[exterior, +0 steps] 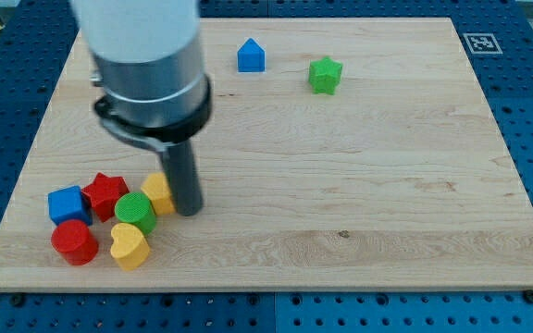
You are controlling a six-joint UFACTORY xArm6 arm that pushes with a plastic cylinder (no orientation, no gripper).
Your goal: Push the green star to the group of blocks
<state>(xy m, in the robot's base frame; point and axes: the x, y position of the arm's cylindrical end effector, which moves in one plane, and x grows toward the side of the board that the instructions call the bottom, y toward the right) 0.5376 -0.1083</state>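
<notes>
Near-left corner of worktop (359, 185): group of six, packed close. Blue cube (67, 203) leftmost, red cylinder (73, 241) just nearer, red star (106, 194) beside the cube, yellow heart (129, 245) nearest of the lot, green cylinder (135, 211) in the middle, yellow block (158, 191) on the right flank, shape not readable because half covered. My tip (188, 213) down on the board, touching or almost touching that yellow block on its right side; contact not certain from this angle. No hand on this rig, only a plain rod, so nothing released, clenched or grasped. Far side, just left of centre: blue triangular block (251, 55), then green star (324, 75) further right, well apart from the group and from my tip. Step in hand, by judgement: not begun; star untouched. To do well: bring tip round to the far-right side of the star, clear of the blue triangular block, then push along the diagonal toward the near-left cluster, keeping the line through the star's middle so it does not spin off on a point; ease up on arrival to avoid scattering the group. Hidden: arm body covers the far-left board; anything behind it unknown. Worktop's near edge only just inside the view.
</notes>
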